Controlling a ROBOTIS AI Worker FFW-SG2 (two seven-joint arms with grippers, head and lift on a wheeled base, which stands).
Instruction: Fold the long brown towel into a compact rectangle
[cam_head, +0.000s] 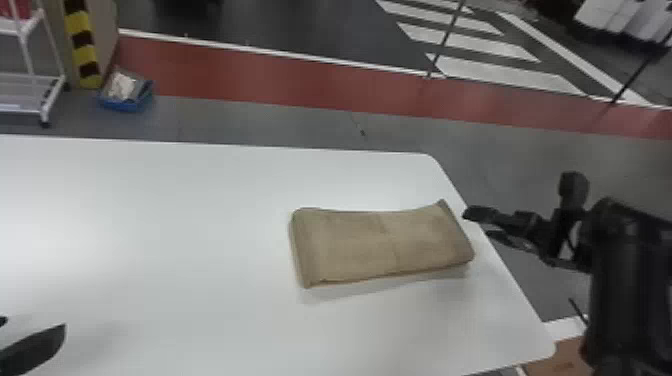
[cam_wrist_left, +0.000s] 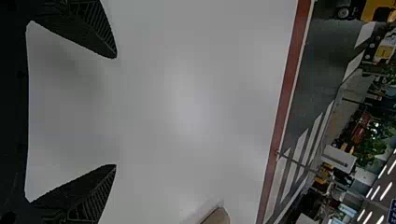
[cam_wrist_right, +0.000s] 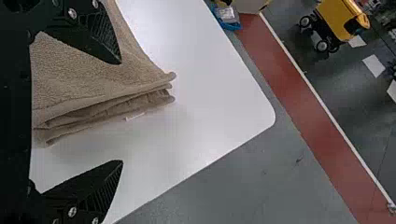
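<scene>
Towel (cam_head: 380, 245) folded upon it, a white tabletop (cam_head: 165, 225) stretches across the scene, with a white wheeled cart (cam_head: 35, 95) beyond its far left side. The brown towel lies as a layered rectangle near the tabletop's right edge, its long sides running roughly left to right. Of 2 black hands, both released and gripping nothing, the right hand (cam_head: 476, 224) is just beside the towel's right end; the left hand (cam_head: 34, 324) is well apart, at the near left. A small white tag (cam_wrist_right: 135, 116) pokes from the layers.
</scene>
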